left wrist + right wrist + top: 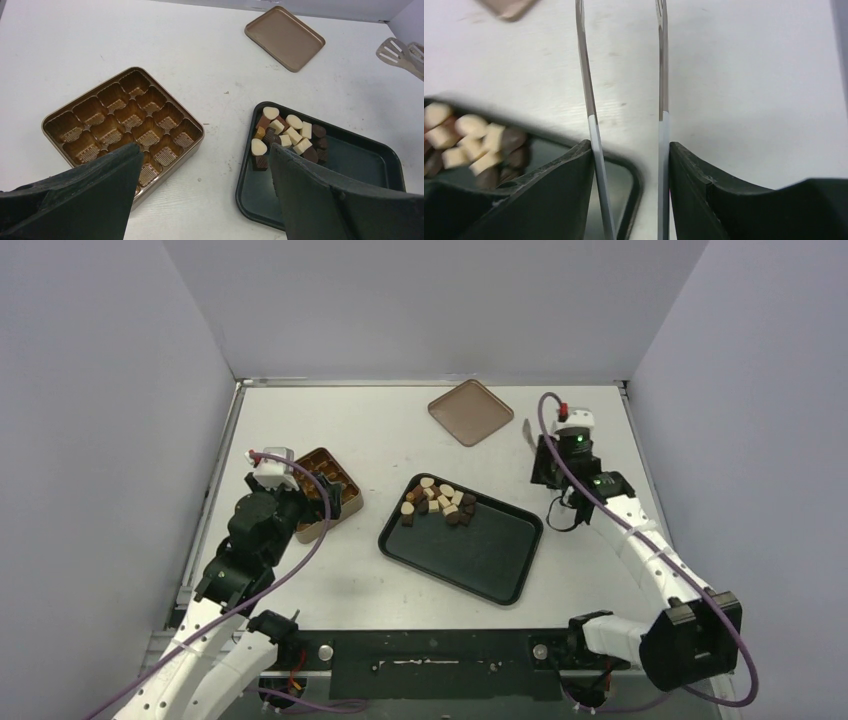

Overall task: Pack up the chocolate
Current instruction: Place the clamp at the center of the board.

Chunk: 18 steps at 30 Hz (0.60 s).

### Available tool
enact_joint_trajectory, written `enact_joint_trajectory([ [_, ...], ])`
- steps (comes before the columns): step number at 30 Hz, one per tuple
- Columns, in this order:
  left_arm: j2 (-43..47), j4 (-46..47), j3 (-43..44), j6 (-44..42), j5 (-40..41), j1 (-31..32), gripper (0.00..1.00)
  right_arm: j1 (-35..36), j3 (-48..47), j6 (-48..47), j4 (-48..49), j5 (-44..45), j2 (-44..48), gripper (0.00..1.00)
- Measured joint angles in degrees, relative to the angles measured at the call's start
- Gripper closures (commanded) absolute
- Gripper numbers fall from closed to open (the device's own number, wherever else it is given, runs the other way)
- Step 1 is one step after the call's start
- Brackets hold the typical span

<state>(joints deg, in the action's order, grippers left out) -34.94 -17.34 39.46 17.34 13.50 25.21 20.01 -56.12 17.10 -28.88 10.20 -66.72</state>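
The chocolate [440, 502] is a pile of dark brown and cream-white pieces at the far left end of a black tray [490, 565]. It also shows in the left wrist view [290, 137] and the right wrist view [469, 145]. The gold-brown tin [335, 480] with empty cells [120, 120] lies left of the tray. My left gripper [205, 155] is open and empty over the tin's near right side. My right gripper [630, 147] is shut on metal tongs [663, 75], held right of the tray [636, 190] with their tips [528, 432] pointing away.
The flat brown lid [470, 412] lies at the back of the table, beyond the tray; it also shows in the left wrist view [285, 37]. Grey walls close in the table on three sides.
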Motion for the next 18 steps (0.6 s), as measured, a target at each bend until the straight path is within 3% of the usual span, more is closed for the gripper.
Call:
enact_joint_trajectory([
  [2, 0.04, 0.0, 0.0, 0.0, -0.04, 0.0, 0.04, -7.74, 1.22, 0.04, 2.4, -1.33, -2.93, 0.46],
  [6, 0.33, 0.0, -0.02, 0.0, -0.24, 0.0, 0.04, -15.69, 3.1, 0.57, 4.42, -2.4, -8.61, 0.44],
  [18, 0.68, 0.02, -0.35, -0.02, -0.92, 0.61, 0.04, -20.92, 5.79, 1.05, 10.67, -3.23, -20.2, 0.32],
])
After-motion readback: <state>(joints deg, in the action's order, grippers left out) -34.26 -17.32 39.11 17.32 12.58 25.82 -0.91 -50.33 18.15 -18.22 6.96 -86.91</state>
